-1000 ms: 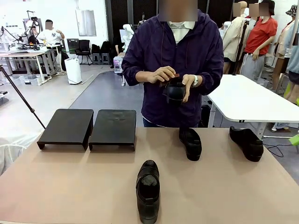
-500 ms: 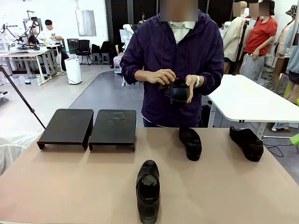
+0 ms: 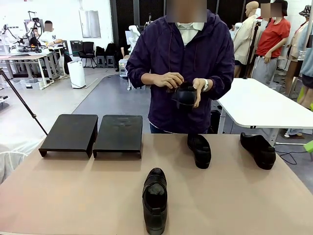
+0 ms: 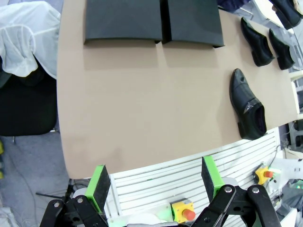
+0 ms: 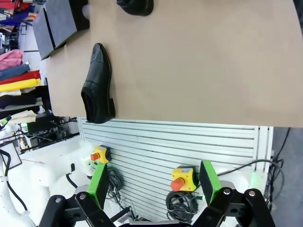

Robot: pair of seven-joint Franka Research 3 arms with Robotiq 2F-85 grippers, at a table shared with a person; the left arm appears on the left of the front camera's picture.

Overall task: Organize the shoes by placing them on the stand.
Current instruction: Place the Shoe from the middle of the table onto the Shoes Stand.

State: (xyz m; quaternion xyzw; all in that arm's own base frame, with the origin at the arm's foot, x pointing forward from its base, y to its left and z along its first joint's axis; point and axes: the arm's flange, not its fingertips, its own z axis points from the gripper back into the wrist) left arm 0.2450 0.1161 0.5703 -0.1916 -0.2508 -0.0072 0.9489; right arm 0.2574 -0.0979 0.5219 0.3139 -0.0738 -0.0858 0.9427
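The four shoes [image 3: 155, 205] are glossy black, the one at 6 o'clock showing a pale sheen on top. The stand [image 3: 93, 133] at 10 o'clock is matte black. The desk [image 3: 73, 191] is plain pinkish tan. The person's jacket [image 3: 161, 58] is dark purple, collar [image 3: 188, 30] white. The left hand [image 4: 154, 172] and right hand [image 5: 153, 182] are black with green pads [image 4: 99, 187].

Looks down past the right gripper [image 5: 152, 185], spread wide and empty, onto a slatted panel [image 5: 189, 142] with two yellow button boxes [image 5: 182, 178]; beyond, takes in the tan table [image 5: 203, 61]. Shows one black shoe [image 5: 98, 85] near the table's edge; another shoe [image 5: 136, 5] and the stand [image 5: 59, 21] at the top.
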